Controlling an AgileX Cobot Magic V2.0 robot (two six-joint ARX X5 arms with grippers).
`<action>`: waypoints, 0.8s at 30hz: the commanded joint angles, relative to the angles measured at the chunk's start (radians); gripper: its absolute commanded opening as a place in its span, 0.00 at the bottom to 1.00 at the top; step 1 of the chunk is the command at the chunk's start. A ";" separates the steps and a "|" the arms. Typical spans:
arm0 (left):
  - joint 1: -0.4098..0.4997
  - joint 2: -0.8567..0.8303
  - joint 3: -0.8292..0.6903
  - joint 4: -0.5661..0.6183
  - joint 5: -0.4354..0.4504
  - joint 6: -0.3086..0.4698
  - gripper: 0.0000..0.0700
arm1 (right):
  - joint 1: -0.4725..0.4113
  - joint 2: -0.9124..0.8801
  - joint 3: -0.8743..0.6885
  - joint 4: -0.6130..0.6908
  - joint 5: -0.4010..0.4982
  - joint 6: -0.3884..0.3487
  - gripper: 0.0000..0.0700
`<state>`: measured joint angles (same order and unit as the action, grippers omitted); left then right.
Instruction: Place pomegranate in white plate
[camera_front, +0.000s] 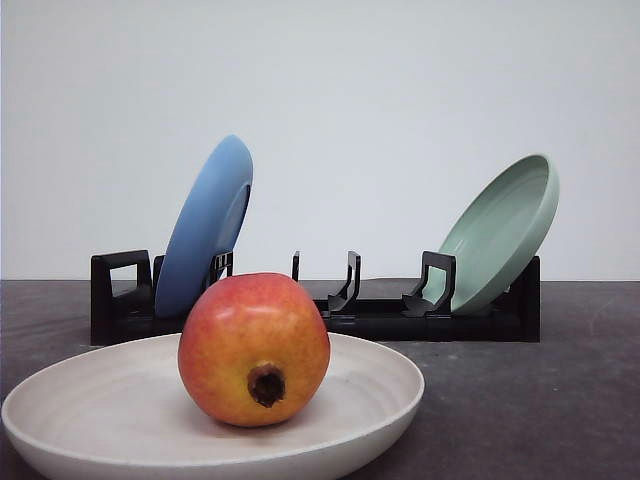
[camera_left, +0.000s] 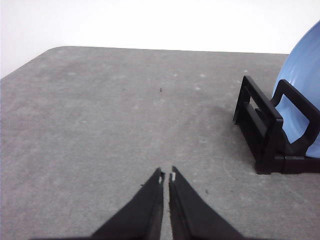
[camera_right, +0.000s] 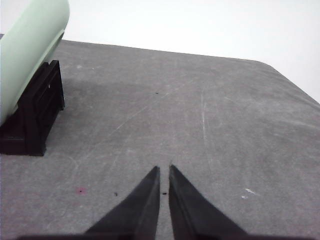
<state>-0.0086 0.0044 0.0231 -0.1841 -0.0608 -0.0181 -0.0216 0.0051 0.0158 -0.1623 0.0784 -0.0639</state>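
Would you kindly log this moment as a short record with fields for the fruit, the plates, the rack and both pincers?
pomegranate: resting in the white plate, dark calyx stub toward the camera
white plate: flat on the dark table, nearest the camera
blue plate: propped on edge at the rack's left end
green plate: leaning at the rack's right end
rack: black, behind the white plate, middle slots unfilled
left pincer: shut, holding nothing, over bare table
right pincer: shut, holding nothing, over bare table

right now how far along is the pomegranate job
It looks done: the pomegranate sits inside the white plate, touched by nothing. Nothing is in hand; the left gripper and right gripper are shut and empty over bare table. Nothing visible remains.
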 joint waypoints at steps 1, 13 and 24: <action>0.002 -0.002 -0.011 -0.003 -0.002 0.009 0.00 | 0.000 -0.002 -0.004 0.008 0.000 0.000 0.04; 0.002 -0.002 -0.011 -0.003 -0.002 0.009 0.00 | 0.000 -0.002 -0.004 0.008 0.000 0.000 0.04; 0.002 -0.002 -0.011 -0.003 -0.002 0.009 0.00 | 0.000 -0.002 -0.004 0.008 0.000 0.000 0.04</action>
<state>-0.0086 0.0044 0.0231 -0.1841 -0.0608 -0.0181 -0.0216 0.0051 0.0158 -0.1623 0.0784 -0.0639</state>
